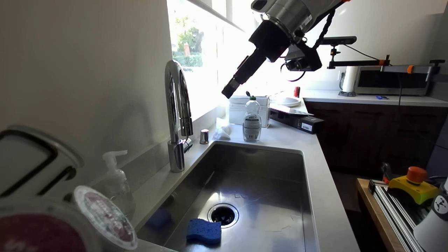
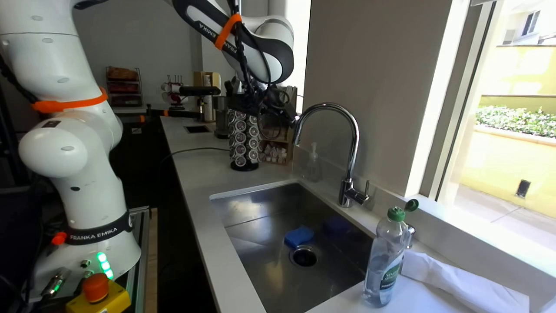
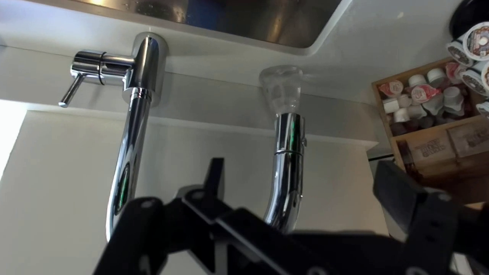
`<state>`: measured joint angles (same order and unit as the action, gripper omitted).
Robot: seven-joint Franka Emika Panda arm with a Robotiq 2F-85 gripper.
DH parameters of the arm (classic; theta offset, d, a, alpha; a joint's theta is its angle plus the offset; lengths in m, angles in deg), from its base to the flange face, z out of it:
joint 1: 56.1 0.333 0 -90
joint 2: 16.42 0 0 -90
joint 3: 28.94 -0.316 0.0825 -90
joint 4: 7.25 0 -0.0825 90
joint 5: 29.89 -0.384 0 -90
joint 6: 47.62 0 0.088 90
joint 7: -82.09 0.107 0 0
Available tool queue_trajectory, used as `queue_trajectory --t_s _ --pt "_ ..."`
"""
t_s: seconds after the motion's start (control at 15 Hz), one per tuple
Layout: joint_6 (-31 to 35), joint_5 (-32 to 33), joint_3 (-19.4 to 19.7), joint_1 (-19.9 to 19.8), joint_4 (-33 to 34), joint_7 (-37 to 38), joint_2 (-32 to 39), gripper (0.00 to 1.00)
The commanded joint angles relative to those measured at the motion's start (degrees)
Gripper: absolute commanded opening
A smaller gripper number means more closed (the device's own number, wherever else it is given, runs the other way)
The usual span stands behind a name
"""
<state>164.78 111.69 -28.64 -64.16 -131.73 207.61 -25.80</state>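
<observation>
Nearest in the wrist view, the black two-finger gripper (image 3: 301, 168) has its jaws wide apart, holding nothing. Beyond it, the curved chrome faucet (image 1: 173, 115) shows its spout (image 3: 289, 152) between them (I see no contact), running crosswise to the opening. Farther stands the transparent soap dispenser (image 3: 282, 88).

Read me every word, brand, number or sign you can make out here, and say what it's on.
"FRANKA EMIKA": dark base band.
"FRAN" and "EMIKA", upside down: black arm stripe, partly under the orange strap.
Too small or blurred to read: soap bottle label, black box label, pod lids, wooden-box packets, round emblem.
No number is readable.
</observation>
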Motion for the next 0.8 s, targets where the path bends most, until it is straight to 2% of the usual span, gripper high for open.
queue_trajectory --t_s 0.0,0.07,0.33,0.4,0.73 --pt "-6.59 -1.33 -3.11 0.84 -2.83 4.99 -2.13 1.00" --pt "-3.24 -0.96 -1.78 0.41 -0.66 1.86 -0.24 1.00" --pt "-5.07 -1.18 -2.96 0.74 -0.81 3.34 -0.29 1.00" --pt "-5.90 0.36 -4.27 -0.49 -0.81 7.28 0.27 1.00" --pt "-9.01 0.93 -8.25 -1.59 -0.10 16.25 2.79 1.00"
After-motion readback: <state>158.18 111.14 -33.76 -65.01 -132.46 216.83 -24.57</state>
